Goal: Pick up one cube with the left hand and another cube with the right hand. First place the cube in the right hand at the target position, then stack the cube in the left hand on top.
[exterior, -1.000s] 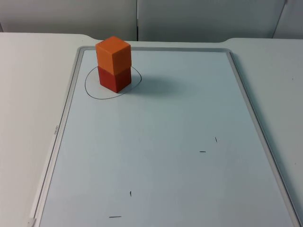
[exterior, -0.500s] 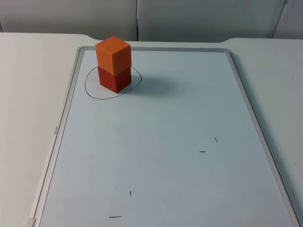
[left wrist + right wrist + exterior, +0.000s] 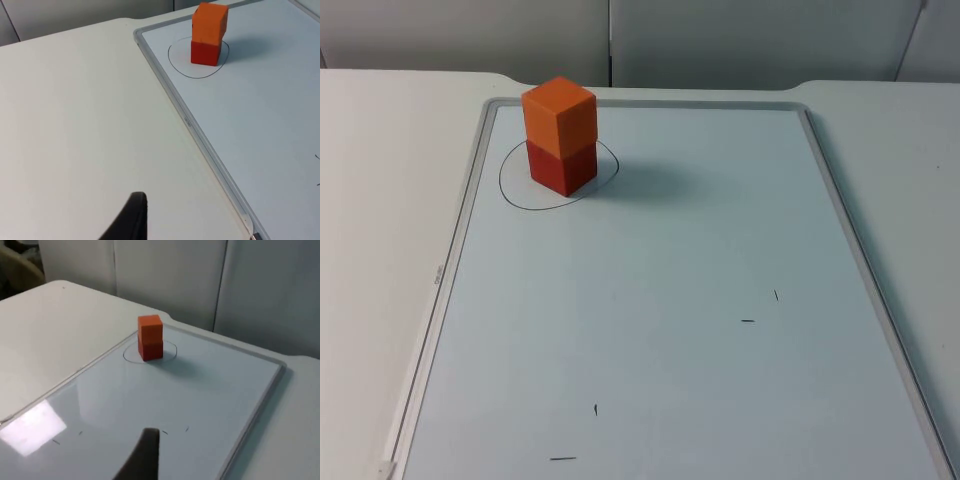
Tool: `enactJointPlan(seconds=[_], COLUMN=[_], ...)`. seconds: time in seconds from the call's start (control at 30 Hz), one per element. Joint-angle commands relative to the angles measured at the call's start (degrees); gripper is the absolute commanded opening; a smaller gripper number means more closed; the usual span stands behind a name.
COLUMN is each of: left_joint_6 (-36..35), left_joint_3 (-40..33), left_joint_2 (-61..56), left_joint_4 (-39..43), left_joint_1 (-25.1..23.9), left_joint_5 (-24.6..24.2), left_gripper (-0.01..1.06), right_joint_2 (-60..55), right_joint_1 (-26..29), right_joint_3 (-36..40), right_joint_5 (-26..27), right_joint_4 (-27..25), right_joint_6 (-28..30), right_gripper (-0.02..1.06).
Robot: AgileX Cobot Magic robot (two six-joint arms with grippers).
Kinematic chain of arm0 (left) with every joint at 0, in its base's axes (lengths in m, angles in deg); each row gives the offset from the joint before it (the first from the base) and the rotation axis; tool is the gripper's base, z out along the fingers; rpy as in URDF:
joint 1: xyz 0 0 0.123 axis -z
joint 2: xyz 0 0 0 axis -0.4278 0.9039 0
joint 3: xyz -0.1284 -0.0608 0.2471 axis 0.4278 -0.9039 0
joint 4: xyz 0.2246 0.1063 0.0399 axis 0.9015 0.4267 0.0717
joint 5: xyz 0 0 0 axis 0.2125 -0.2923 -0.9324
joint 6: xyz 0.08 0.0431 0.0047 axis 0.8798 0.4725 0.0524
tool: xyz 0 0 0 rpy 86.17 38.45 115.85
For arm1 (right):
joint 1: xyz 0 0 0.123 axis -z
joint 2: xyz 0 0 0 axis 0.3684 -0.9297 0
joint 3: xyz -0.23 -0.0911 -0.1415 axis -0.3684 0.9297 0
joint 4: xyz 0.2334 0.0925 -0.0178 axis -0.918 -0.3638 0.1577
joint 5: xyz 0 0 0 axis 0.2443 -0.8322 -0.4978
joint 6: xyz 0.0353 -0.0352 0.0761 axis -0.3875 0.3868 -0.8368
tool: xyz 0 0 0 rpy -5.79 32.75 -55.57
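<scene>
A framed whiteboard (image 3: 650,300) lies flat on the white table (image 3: 380,200), which runs back to a grey partition wall (image 3: 720,35). A few short pen marks (image 3: 748,321) dot the board. Near its far left corner, a hand-drawn circle (image 3: 510,190) holds the red cube (image 3: 563,168), and the orange cube (image 3: 559,114) sits squarely on top. The left gripper's fingertip (image 3: 131,220) hangs over bare table beside the board; the right gripper's fingertip (image 3: 145,455) hangs above the board. Whether either gripper is open, I cannot tell.

Orange cube (image 3: 559,112) sat on red cube (image 3: 563,167), inside a thin black drawn circle (image 3: 510,185). Whiteboard (image 3: 650,300) was pale blue-white with grey frame and small black marks; table (image 3: 380,200) was white, partition wall (image 3: 460,30) grey.
</scene>
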State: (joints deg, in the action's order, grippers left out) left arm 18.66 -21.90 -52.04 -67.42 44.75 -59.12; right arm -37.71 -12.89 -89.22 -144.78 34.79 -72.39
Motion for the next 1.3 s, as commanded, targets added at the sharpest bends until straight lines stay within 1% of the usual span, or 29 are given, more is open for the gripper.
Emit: enactJointPlan(seconds=[0.0,0.13,0.2,0.87,1.27], left_joint_6=[-0.04,-0.04,-0.04,-0.04,-0.04], left_joint_3=[-0.20,-0.20,-0.20,-0.20,-0.20], left_joint_2=[-0.27,-0.27,-0.27,-0.27,-0.27], left_joint_4=[0.05,0.05,0.05,0.05,0.05], left_joint_1=[0.23,0.23,0.23,0.23,0.23], left_joint_5=[0.53,0.53,0.53,0.53,0.53], left_gripper=[1.05,1.05,1.05,1.05,1.05], right_joint_2=[0.16,0.16,0.16,0.16,0.16], right_joint_1=[-0.24,-0.24,-0.24,-0.24,-0.24], right_joint_3=[1.01,6.11,7.43,8.52,8.48], right_joint_5=[-1.08,-0.47,-0.27,-2.22,-2.22], right_joint_4=[1.03,0.93,0.63,-0.30,-0.30], right_joint_6=[-0.45,-2.40,-2.86,-3.55,-3.45], right_gripper=[0.89,0.89,0.89,0.89,0.89])
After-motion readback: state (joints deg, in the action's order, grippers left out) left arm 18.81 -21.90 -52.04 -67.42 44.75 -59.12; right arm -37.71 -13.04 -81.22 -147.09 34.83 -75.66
